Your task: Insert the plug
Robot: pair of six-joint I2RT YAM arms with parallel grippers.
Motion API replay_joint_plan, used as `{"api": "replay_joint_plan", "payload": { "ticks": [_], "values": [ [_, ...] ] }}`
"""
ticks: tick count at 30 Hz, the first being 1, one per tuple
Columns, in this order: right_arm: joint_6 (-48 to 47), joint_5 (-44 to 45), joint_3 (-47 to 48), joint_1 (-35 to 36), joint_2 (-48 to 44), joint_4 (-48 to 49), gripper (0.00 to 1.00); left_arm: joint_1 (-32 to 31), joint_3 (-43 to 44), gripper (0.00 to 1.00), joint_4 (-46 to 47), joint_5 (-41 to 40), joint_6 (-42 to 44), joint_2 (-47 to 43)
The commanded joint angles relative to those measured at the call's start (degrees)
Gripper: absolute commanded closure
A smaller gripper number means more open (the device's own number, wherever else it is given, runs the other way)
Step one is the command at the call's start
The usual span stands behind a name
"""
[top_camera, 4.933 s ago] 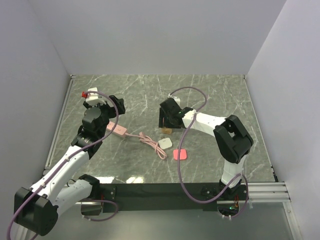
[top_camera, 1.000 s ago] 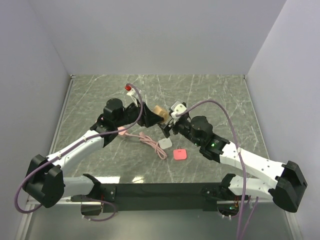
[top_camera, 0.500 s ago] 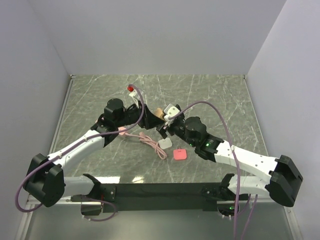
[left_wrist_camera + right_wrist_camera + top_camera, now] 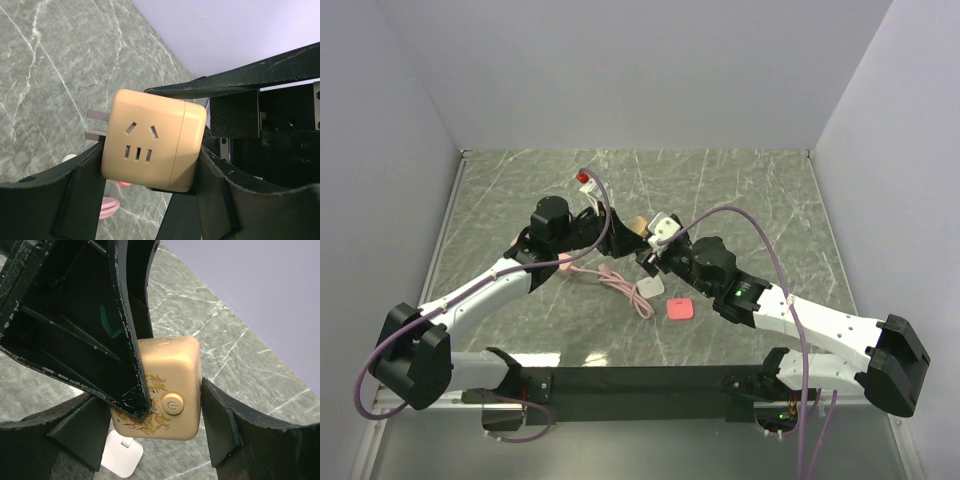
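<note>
Plug (image 4: 680, 308) lies flat on the marble table (image 4: 770, 200), nearest my bases, nothing touching it. Just beyond it sits a white square adapter (image 4: 650, 287), beside the pink cord (image 4: 615, 282). Farther back, raised off the table, my right pincer (image 4: 648, 246) and left pincer (image 4: 623, 231) meet on the tan socket cube (image 4: 636, 224), each clamped across it. The plug stays apart from both, nearer and lower. Pale-pink power strip (image 4: 558, 262) lies under my left arm.

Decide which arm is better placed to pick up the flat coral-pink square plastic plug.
Right. The plug lies just beside its forearm, farther from the left arm; both arms' jaws clamp the tan plastic cube.
</note>
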Motion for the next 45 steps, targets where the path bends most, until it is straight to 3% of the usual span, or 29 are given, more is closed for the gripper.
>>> {"api": "replay_joint_plan", "payload": {
  "ticks": [1, 6, 7, 9, 10, 12, 16, 22, 33, 45],
  "values": [
    [0.6, 0.8, 2.7, 0.5, -0.2, 2.9, 0.40, -0.2, 1.5, 0.99, 2.1, 2.0, 1.0, -1.5],
    [0.5, 0.5, 3.7, 0.6, 1.0, 2.1, 0.56, -0.2, 1.0, 0.99, 3.4, 3.7, 0.3, -2.2],
    [0.5, 1.3, 3.7, 0.6, 1.6, 2.3, 0.69, -0.2, 0.9, 0.99, 3.6, 4.1, 0.0, -2.2],
    [0.5, 1.8, 3.7, 0.6, 2.1, 2.4, 0.83, -0.2, 0.8, 0.99, 4.2, 4.9, -0.3, -2.3],
    [0.4, 1.9, 3.8, 0.6, 2.4, 2.1, 0.94, -0.2, 0.8, 0.87, 4.3, 4.9, -0.4, -2.3],
    [0.5, 2.1, 3.9, 0.6, 2.5, 1.7, 1.00, -0.2, 0.6, 0.71, 4.7, 5.3, -0.7, -2.4],
    [0.7, 4.2, 3.6, 0.6, 1.8, 0.7, 1.00, -0.2, 0.1, 0.35, 4.1, 3.5, 0.1, -3.6],
    [1.8, 6.2, 2.2, 0.5, 0.7, -0.8, 1.00, 0.1, -0.6, 0.01, 3.0, 1.3, 1.4, -6.5],
    [6.5, 3.0, 0.5, -2.1, -3.5, 0.1, 1.00, 3.0, -1.7, 0.01, -0.5, -2.3, 3.6, -7.3],
    [8.2, -7.4, 1.6, -3.9, -4.7, -2.9, 1.00, 3.8, -4.3, 0.01, 5.4, -3.0, 0.4, -6.7]
  ]
}}
